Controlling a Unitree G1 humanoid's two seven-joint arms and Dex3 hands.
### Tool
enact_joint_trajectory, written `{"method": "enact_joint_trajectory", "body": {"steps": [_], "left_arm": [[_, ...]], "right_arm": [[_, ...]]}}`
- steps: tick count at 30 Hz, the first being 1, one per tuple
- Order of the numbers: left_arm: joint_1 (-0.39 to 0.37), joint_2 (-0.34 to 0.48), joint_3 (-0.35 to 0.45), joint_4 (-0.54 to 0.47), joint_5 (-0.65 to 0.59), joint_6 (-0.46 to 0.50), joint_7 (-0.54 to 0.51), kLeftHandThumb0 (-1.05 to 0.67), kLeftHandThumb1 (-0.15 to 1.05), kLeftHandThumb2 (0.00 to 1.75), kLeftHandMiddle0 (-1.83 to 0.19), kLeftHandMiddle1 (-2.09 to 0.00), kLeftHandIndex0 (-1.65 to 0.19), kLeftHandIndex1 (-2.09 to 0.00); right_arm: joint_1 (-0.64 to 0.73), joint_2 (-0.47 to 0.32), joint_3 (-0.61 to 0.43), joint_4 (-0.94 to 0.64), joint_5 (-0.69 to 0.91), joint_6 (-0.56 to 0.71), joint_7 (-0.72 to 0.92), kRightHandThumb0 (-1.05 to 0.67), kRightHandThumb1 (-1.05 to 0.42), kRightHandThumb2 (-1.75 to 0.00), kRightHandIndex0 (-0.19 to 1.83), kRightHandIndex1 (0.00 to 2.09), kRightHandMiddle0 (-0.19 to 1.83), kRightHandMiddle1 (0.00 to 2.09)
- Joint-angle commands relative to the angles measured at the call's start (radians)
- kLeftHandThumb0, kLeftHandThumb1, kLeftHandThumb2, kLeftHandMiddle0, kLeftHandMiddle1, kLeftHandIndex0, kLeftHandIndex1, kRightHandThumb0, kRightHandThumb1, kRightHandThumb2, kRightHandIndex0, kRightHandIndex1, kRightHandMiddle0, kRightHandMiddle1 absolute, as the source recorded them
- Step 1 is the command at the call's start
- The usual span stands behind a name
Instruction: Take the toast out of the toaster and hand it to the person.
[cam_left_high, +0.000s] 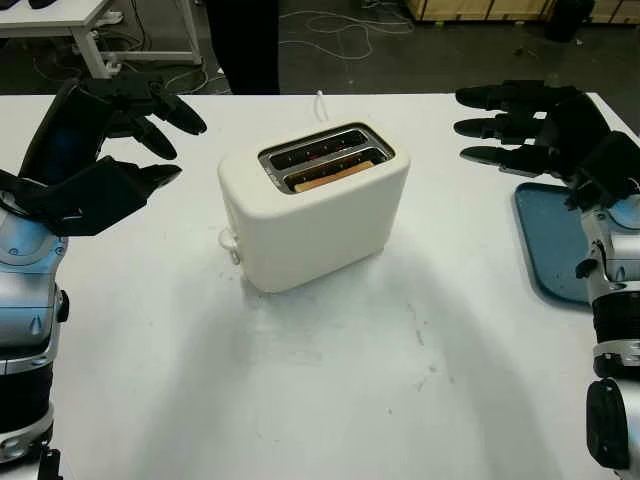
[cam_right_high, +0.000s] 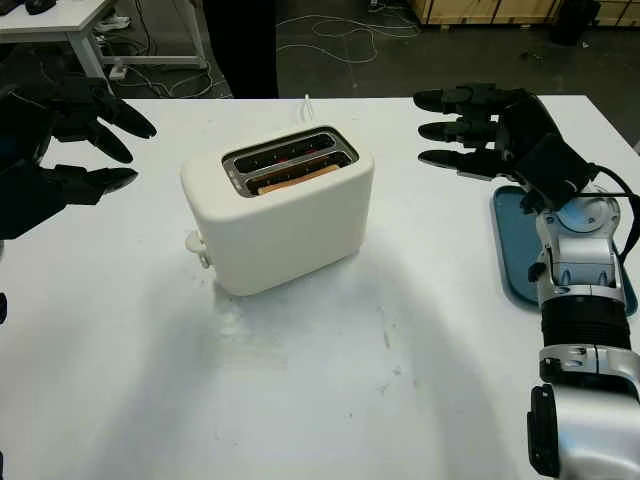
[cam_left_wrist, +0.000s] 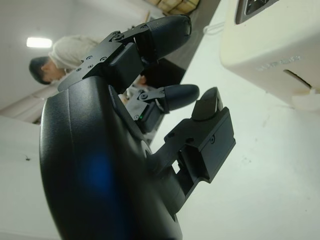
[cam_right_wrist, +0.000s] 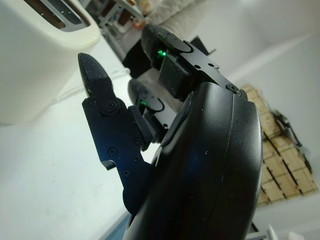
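The toaster (cam_left_high: 314, 205) stands near the middle of the desk (cam_left_high: 330, 390), turned at an angle, with the toast (cam_left_high: 335, 175) seated low in the slot nearer the robot; the far slot looks empty. The left hand (cam_left_high: 120, 140) is open, holding nothing, above the desk's left side, well apart from the toaster. The right hand (cam_right_high: 480, 128) is likewise open and unloaded, above the right side, near the far edge. Risks, as judgement: little of the toast stands above the slot rim, so thick fingers may fail to gain purchase or may crush or tear the slice; a finger pressed against the slot wall could jam. The toaster appears light and unrestrained, so an upward pull or a sideways knock could tip or slide it, and its cord (cam_left_high: 322, 102) running off the far edge could snag. Red points show inside the slots; whether the elements are hot cannot be told. A loose hold during handover could drop the slice. The desk is white, scuffed and marked toward the near edge. A blue tray (cam_left_high: 556, 240) lies at the right edge. A person (cam_left_high: 243, 45) in a light top and dark trousers stands beyond the far edge. Cables (cam_left_high: 340, 30) trail over the dark floor; a second white table (cam_left_high: 60, 15) stands beyond the far left corner.
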Motion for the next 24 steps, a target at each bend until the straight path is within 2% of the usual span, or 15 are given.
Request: {"method": "enact_joint_trajectory", "body": {"steps": [1, 24], "left_arm": [[0.001, 0.002, -0.005, -0.008, 0.002, 0.004, 0.000, 0.40, 0.54, 0.55, -0.75, -1.16, -0.74, -0.90], [-0.009, 0.002, -0.011, -0.001, 0.016, -0.004, 0.010, 0.43, 0.54, 0.54, -0.77, -1.17, -0.75, -0.94]], "right_arm": [[0.013, 0.004, -0.001, -0.003, 0.002, -0.001, -0.007, -0.24, -0.78, 0.00, 0.91, 0.00, 0.82, 0.00], [0.008, 0.007, -0.002, 0.003, 0.007, 0.003, -0.005, -0.28, -0.77, 0.00, 0.92, 0.01, 0.83, 0.00]]}}
